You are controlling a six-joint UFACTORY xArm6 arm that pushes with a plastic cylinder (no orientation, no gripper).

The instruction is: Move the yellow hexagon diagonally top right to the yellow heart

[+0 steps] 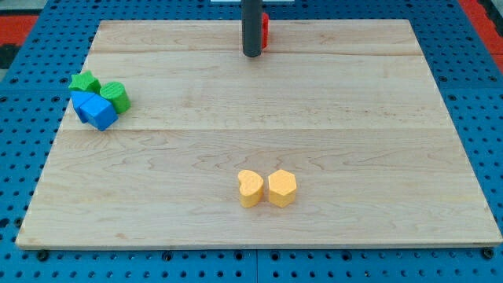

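The yellow hexagon lies near the view's bottom centre, just right of the yellow heart. My tip is at the view's top centre, far behind both yellow blocks. A red block sits just behind the rod, mostly hidden by it.
At the view's left stands a cluster: a green star-like block, a green round block and two blue blocks, all touching. The wooden board lies on a blue pegboard surface.
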